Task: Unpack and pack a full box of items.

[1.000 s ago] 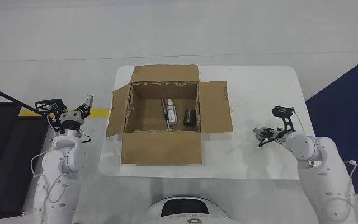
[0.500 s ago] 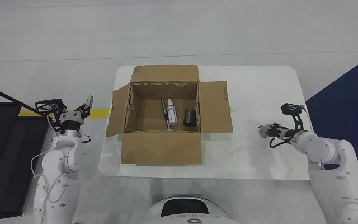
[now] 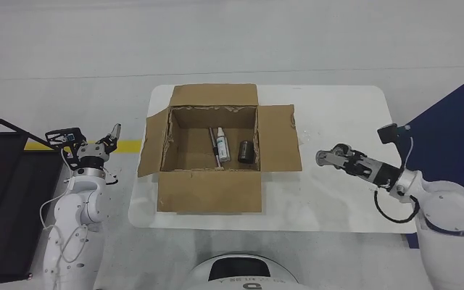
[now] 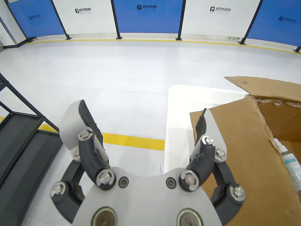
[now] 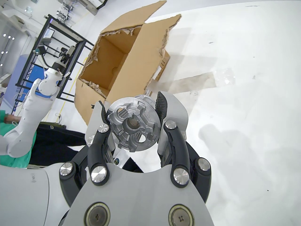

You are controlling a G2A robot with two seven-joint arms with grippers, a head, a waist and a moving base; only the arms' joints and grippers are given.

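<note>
Cardboard box [image 3: 209, 190] stood open on the table [image 3: 333, 109]. Nearest me, my right gripper [image 5: 131, 103] pinched a metal hub [image 5: 134, 124] near the box's right flap. I judged this packing: the next move had to clear that flap, then lower beside the bottle [image 3: 222, 145] and dark cylinder [image 3: 246, 150]. My left gripper [image 4: 142, 111] hung spread, far left.

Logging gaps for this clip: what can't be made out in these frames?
- Top view: dark item in the box is too small to identify.
- Left wrist view: bottle is cut off by the picture edge and a box flap.
- Right wrist view: box contents hidden behind its side wall.
</note>
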